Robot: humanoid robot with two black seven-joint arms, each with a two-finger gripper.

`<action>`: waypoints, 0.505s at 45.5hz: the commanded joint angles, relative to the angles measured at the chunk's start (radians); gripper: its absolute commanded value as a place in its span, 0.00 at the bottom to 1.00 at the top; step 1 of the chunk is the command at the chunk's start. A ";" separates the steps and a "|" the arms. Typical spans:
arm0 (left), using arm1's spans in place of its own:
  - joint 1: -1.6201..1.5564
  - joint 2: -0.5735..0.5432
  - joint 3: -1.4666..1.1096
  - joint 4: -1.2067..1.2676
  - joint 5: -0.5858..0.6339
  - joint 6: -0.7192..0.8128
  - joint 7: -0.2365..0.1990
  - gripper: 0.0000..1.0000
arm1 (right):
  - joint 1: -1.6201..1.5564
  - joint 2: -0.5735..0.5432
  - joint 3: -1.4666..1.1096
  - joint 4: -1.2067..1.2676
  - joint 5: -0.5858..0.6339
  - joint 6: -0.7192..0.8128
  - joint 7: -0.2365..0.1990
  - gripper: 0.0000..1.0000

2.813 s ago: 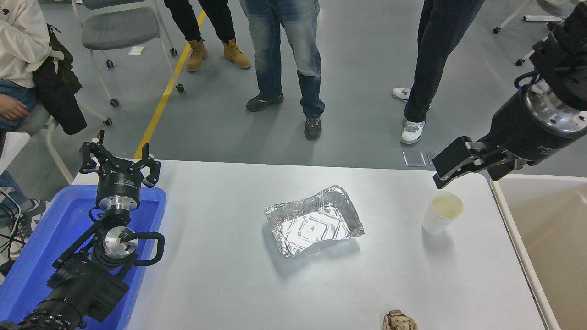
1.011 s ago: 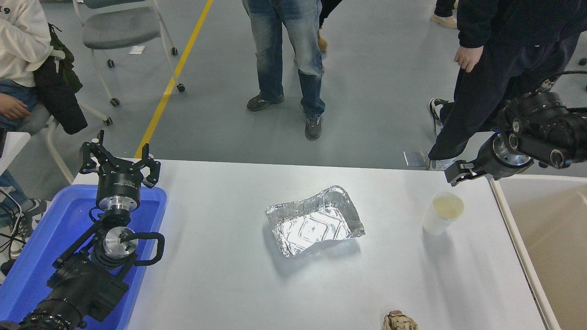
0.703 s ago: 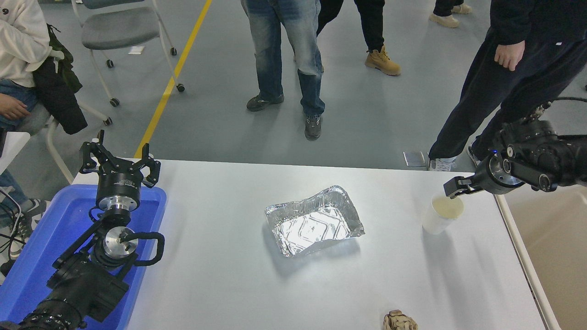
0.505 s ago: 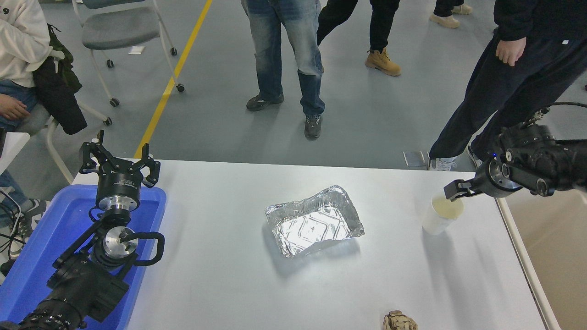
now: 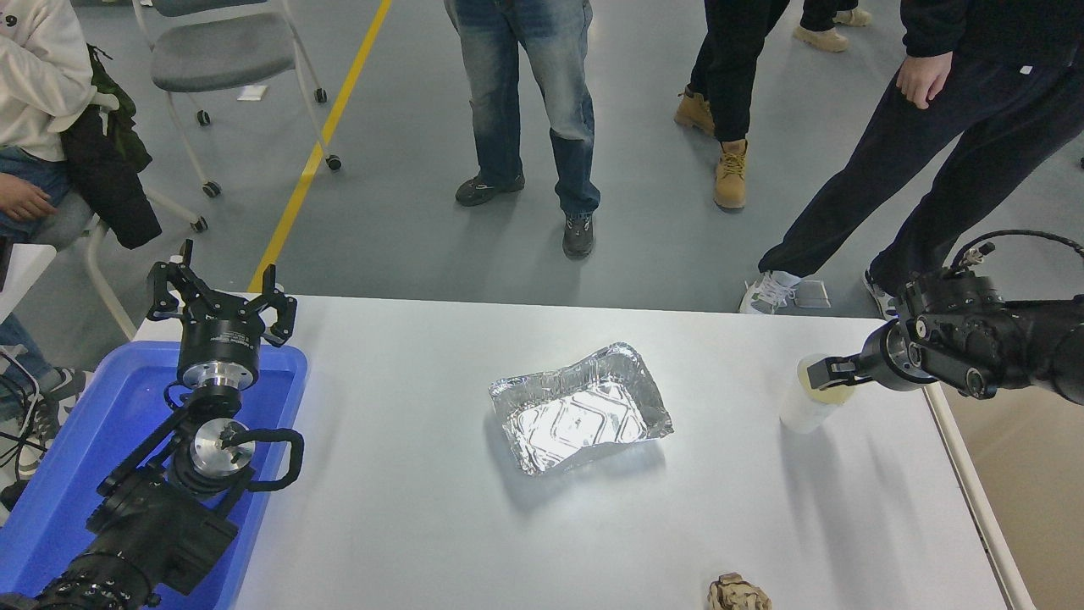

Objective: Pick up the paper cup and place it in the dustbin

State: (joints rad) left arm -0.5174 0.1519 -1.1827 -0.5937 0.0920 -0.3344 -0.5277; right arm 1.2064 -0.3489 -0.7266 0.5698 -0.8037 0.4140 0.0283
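The small white paper cup point(image 5: 801, 412) stands upright near the table's right side. My right gripper point(image 5: 826, 373) reaches in low from the right edge, its tip at the cup's mouth and covering part of the rim; the cup rests on the table. The cream-beige dustbin point(image 5: 1029, 491) lies just past the table's right edge, only its inner wall showing. My left gripper point(image 5: 222, 298) is parked open over the blue tub at the lower left.
A crumpled silver foil tray point(image 5: 580, 409) sits mid-table. A small brown wrinkly lump point(image 5: 738, 593) lies at the front edge. The blue tub point(image 5: 93, 440) is at the left. Several people stand on the far side, one close behind the right arm.
My right arm has come down and moved left, from above and behind the cup to its mouth. The cup has stayed put. People behind have walked about.
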 commanded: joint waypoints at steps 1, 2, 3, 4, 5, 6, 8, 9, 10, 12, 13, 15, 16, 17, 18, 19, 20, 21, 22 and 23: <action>-0.001 0.000 0.000 0.002 0.000 0.000 0.000 0.99 | -0.018 0.002 0.013 -0.001 0.000 -0.027 0.001 0.46; -0.001 0.000 0.000 0.002 0.000 0.000 0.000 0.99 | -0.019 0.002 0.013 -0.001 0.000 -0.029 0.001 0.45; 0.000 0.000 0.000 0.002 0.000 0.000 0.000 0.99 | -0.019 0.004 0.013 -0.001 0.000 -0.029 0.001 0.42; -0.001 0.000 0.000 0.002 0.000 0.000 0.000 0.99 | -0.021 0.004 0.013 -0.001 0.000 -0.029 0.001 0.38; 0.000 0.000 0.000 0.002 0.000 0.000 0.000 0.99 | -0.022 0.002 0.013 0.001 0.000 -0.029 0.001 0.34; 0.000 0.000 0.000 0.002 0.000 0.000 0.000 0.99 | -0.024 0.004 0.013 0.001 -0.002 -0.029 0.001 0.31; 0.000 0.000 0.000 0.002 0.000 0.000 0.000 0.99 | -0.024 0.004 0.013 0.001 -0.002 -0.029 0.001 0.23; -0.001 0.000 0.000 0.002 0.000 0.000 0.000 0.99 | -0.025 0.002 0.013 0.001 -0.002 -0.029 0.001 0.17; -0.001 0.000 0.000 0.002 0.000 0.000 0.000 0.99 | -0.025 0.002 0.013 0.001 -0.002 -0.029 0.001 0.09; -0.001 0.000 0.000 0.002 0.000 0.000 0.000 0.99 | -0.025 0.002 0.013 0.001 -0.002 -0.029 0.001 0.00; 0.000 0.000 0.000 0.002 0.000 0.000 0.000 0.99 | -0.025 0.002 0.013 0.001 -0.002 -0.027 0.001 0.00; 0.000 0.000 0.000 0.002 0.000 0.000 0.000 0.99 | -0.025 0.002 0.012 0.002 -0.002 -0.027 0.001 0.00; 0.000 0.000 0.000 0.002 0.000 0.000 0.000 0.99 | -0.025 0.002 0.012 0.002 -0.002 -0.027 0.001 0.00; 0.000 0.000 0.000 0.002 0.000 0.000 0.000 0.99 | -0.025 0.002 0.012 0.002 -0.002 -0.024 0.001 0.00; 0.000 0.000 0.000 0.002 0.000 0.000 0.000 0.99 | -0.025 0.002 0.012 0.002 -0.002 -0.024 0.001 0.00; 0.000 0.000 0.000 0.002 0.000 0.000 0.000 0.99 | -0.025 0.002 0.012 0.002 -0.002 -0.024 0.001 0.00; -0.001 0.000 0.000 0.002 0.000 0.000 0.000 0.99 | -0.024 0.002 0.013 0.002 -0.002 -0.024 0.002 0.00; -0.001 0.000 0.000 0.002 0.000 0.000 0.000 0.99 | -0.024 0.002 0.013 0.002 -0.002 -0.024 0.001 0.00; 0.000 0.000 0.000 0.002 0.000 0.000 0.000 0.99 | -0.024 0.002 0.013 0.002 -0.002 -0.024 0.001 0.00; -0.001 0.000 0.000 0.002 0.000 0.000 0.000 0.99 | -0.024 0.002 0.013 0.002 -0.002 -0.024 0.002 0.00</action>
State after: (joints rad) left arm -0.5175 0.1519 -1.1827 -0.5922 0.0920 -0.3344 -0.5277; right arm 1.1846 -0.3467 -0.7148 0.5712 -0.8050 0.3898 0.0293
